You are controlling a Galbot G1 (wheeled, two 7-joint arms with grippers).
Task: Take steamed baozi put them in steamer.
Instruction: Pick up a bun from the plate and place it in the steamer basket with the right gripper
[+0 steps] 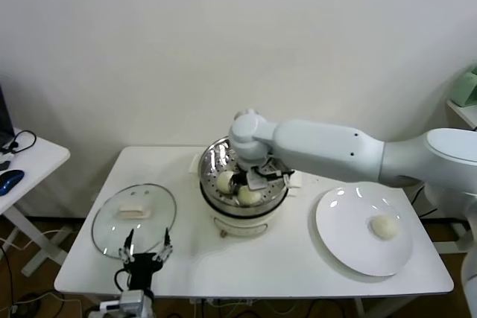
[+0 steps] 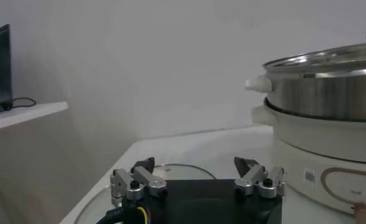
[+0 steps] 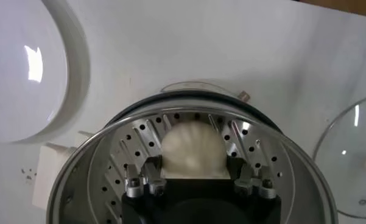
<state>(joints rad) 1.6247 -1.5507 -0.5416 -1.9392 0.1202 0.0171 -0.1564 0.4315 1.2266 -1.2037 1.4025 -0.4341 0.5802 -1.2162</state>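
While your right gripper (image 1: pixel 252 179) reaches into the steamer (image 1: pixel 211 161), fingers clasping a baozi (image 3: pixel 192 148) over its perforated floor, another bun (image 1: pixel 226 182) sits inside; one bun (image 1: pixel 384 226) waits on the plate (image 1: pixel 343 229) beside it. Left gripper (image 1: pixel 146 247), fingers apart, idles near the glass lid (image 1: pixel 112 225).

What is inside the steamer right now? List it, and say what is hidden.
In the steamer, two steamed baozi show in the head view, with the right gripper around one of them. The arm covers the rest of the basket, so any other bun there is hidden.
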